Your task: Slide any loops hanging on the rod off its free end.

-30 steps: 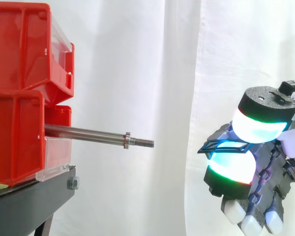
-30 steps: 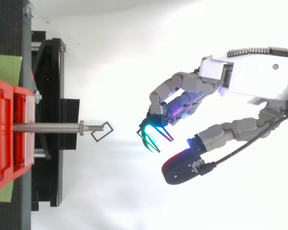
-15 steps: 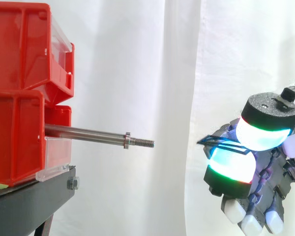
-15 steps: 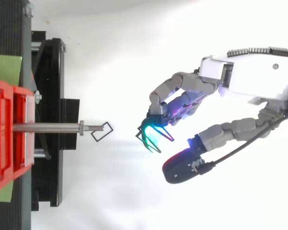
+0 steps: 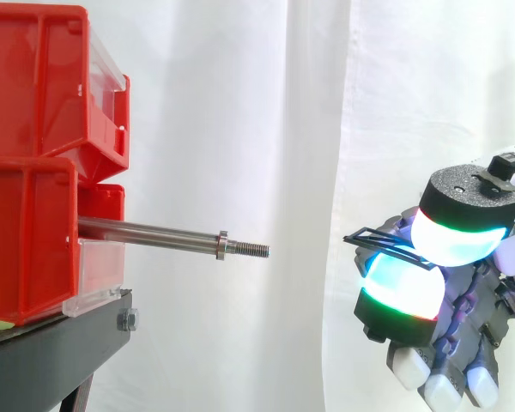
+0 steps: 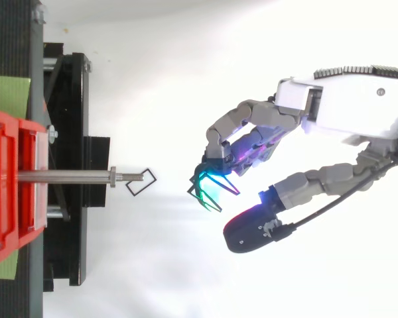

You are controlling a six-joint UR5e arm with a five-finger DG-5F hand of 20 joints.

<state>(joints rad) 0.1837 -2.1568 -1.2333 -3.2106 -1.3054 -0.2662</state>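
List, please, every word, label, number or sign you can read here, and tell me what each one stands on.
None can be read. The red bins, the steel rod, the black stand, the hand and the black loops on its fingertip bear no legible words, numbers or signs in either view.

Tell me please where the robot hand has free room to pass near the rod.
Free: the gap between the rod and its threaded end and the robot hand, which has thin black loops resting on one fingertip; also above the rod, right of the red bins. One black loop shows beside the tip. Crowded: left, where bins and black stand surround the rod's base.
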